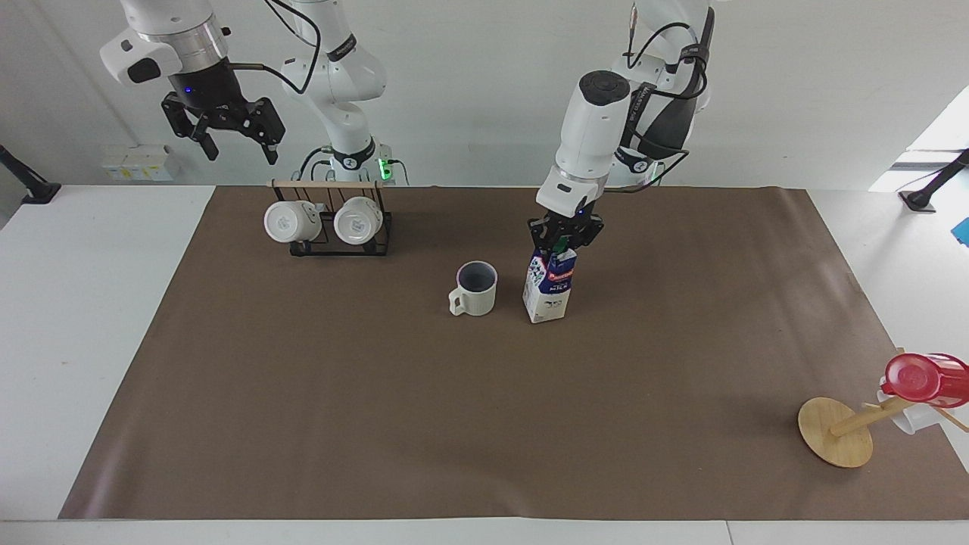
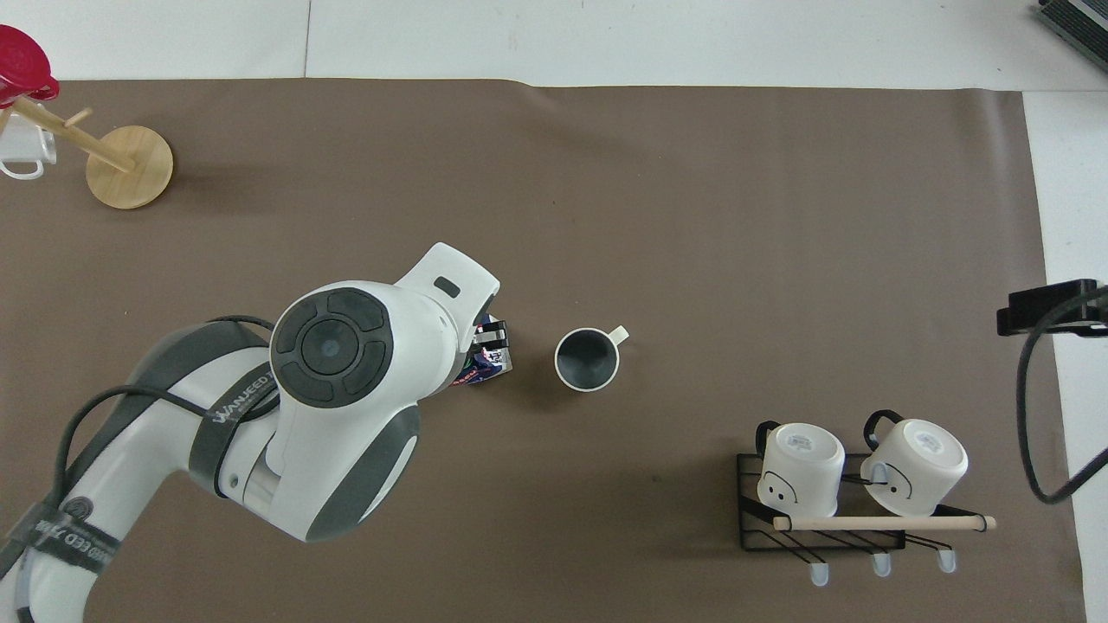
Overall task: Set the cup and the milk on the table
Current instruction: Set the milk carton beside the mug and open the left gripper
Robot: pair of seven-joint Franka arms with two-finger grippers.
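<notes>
The cream-white cup [image 1: 475, 289] [image 2: 587, 359] stands upright on the brown sheet of the table [image 1: 378, 416], its dark inside showing. Right beside it, toward the left arm's end, is the blue-and-white milk [image 1: 550, 291] [image 2: 490, 365], slightly tilted. My left gripper [image 1: 560, 244] is shut on the carton's top by the green cap. The carton's base is at the sheet; I cannot tell whether it rests on it. In the overhead view the left arm covers most of the carton. My right gripper [image 1: 231, 145] hangs open and holds nothing, high over the table edge by the mug rack.
A black wire rack [image 1: 333, 227] [image 2: 831, 510] holding two white mugs sits near the robots at the right arm's end. A wooden mug tree [image 1: 836, 431] [image 2: 130, 166] with a red cup [image 1: 925, 378] stands upright at the left arm's end.
</notes>
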